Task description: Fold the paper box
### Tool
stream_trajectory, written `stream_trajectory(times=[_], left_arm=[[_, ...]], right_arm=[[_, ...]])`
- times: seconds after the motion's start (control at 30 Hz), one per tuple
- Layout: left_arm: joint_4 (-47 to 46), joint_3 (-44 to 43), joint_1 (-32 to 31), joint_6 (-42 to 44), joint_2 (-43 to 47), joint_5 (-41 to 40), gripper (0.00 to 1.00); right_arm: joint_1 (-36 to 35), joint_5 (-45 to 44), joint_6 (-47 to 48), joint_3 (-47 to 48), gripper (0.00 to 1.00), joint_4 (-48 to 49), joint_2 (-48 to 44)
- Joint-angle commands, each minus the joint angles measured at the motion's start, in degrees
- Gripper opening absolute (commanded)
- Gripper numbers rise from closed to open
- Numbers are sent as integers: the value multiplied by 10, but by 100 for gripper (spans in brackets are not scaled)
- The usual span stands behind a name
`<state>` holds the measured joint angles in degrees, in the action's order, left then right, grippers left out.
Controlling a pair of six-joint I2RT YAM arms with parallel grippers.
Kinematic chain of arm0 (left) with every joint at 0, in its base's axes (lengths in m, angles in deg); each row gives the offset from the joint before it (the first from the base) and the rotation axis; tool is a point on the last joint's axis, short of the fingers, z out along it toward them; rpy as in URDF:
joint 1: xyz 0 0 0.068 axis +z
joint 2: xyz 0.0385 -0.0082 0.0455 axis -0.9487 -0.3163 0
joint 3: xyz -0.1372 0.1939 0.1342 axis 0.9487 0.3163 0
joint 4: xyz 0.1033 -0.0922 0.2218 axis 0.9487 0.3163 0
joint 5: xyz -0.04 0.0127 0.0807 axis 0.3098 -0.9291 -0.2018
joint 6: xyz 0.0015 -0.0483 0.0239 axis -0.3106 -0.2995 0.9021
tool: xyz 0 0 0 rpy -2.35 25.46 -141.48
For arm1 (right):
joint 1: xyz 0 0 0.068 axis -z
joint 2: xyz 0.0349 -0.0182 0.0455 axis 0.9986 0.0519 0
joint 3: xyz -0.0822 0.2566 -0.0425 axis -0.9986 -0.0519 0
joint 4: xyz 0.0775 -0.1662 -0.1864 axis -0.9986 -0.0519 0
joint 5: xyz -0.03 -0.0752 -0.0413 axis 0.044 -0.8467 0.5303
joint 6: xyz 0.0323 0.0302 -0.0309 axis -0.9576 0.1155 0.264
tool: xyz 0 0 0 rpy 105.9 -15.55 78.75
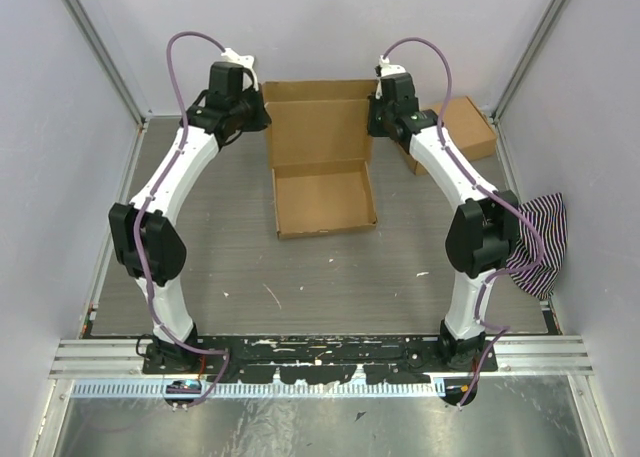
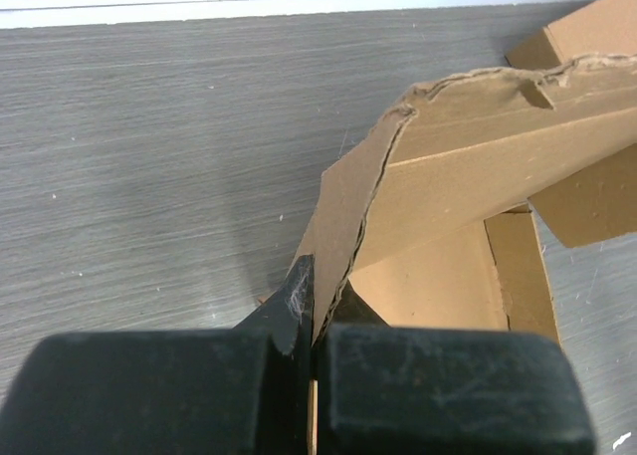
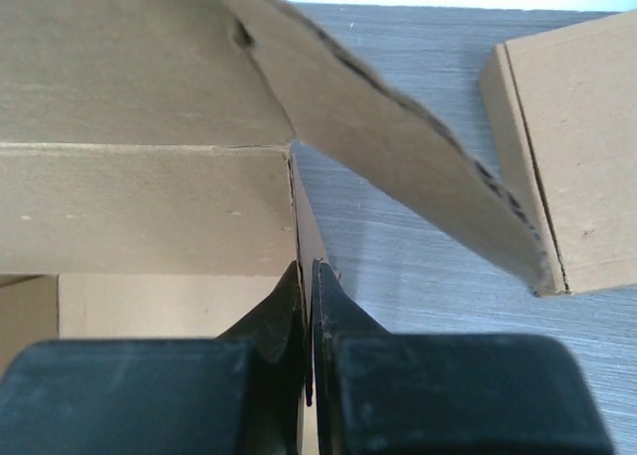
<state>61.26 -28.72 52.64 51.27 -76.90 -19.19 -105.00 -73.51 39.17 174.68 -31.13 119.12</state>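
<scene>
Left gripper: clamped on the left flap of the plain brown die-cut cardboard mailer box.
Right gripper: pinching its right flap (thin edge between the fingers).
Box position: far middle of the grey table, between both arms.

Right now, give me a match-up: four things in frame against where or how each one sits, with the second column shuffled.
Things:
1. paper box
2. flat carton
3. striped cloth
4. left gripper

Places or states:
A. bunched at the right edge of the table
B. shut on the paper box's edge
C. middle of the table, open side up
D. far right corner, lying flat

Pairs: 1-C, 2-D, 3-A, 4-B.
</scene>
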Motion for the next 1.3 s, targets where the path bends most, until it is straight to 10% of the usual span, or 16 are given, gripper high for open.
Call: stream_trajectory(times=[0.0, 0.4, 0.73, 1.27], left_arm=[[-2, -45, -5, -38, -21, -1, 0], [-6, -147, -5, -30, -108, -27, 2], [-72, 37, -5, -35, -27, -35, 12], [-91, 176, -27, -66, 64, -30, 14]], right_arm=[[-27, -76, -23, -15, 4, 124, -36], [-60, -178, 4, -124, 5, 394, -45], [-69, -169, -7, -283, 8, 541, -77], [-103, -175, -48, -376, 8, 458, -151]])
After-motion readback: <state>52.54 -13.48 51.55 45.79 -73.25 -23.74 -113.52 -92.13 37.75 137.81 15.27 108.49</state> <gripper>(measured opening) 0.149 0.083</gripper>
